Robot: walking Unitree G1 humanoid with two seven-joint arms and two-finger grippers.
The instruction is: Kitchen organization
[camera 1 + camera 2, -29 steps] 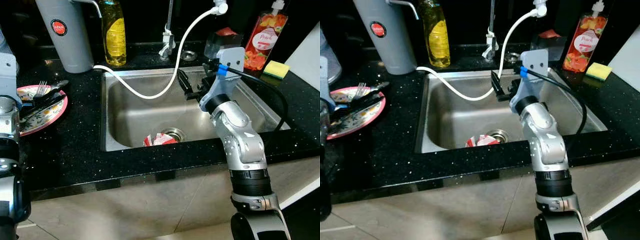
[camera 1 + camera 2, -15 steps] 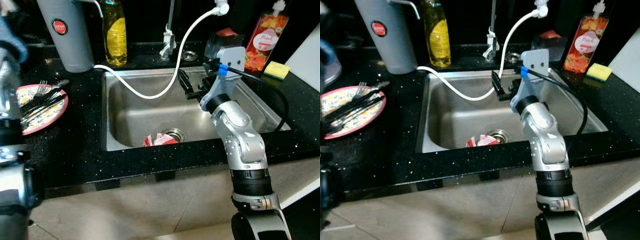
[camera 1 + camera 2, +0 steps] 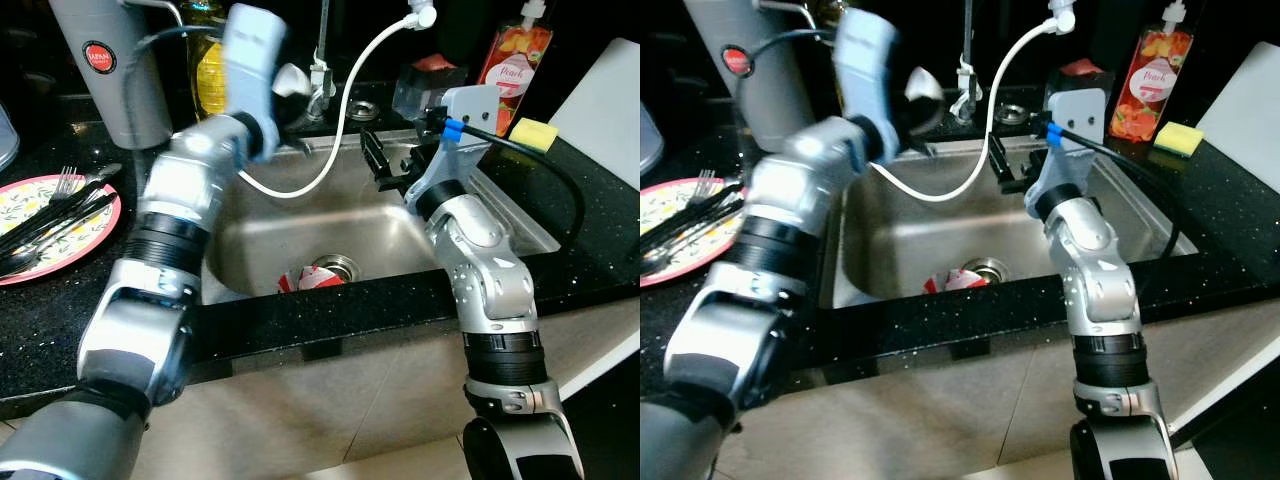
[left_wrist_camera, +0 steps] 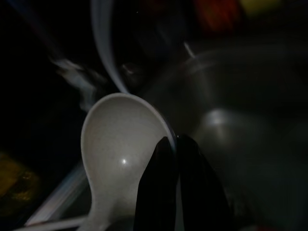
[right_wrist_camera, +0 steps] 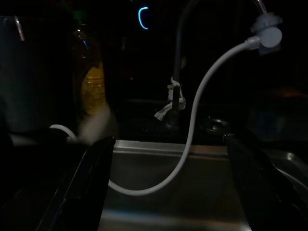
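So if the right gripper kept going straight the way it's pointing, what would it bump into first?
Probably the white hose. The right gripper, jaws open, points over the sink toward the tap, and the hose loops across in front of it. Depth is hard to judge, so it might slip past to the tap.

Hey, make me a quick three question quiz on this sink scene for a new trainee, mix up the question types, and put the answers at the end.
1. True or false: the left end effector is shut on a white spoon above the sink.
2. Multiple choice: what lies by the sink drain? A) a yellow sponge B) a red and white wrapper C) a fork
3. Fill in: the right end effector hovers over the sink with its fingers ____.

Key
1. True.
2. B: the red and white wrapper lies by the drain; the yellow sponge is on the counter at the right, and the fork is on the plate at the left.
3. Open.
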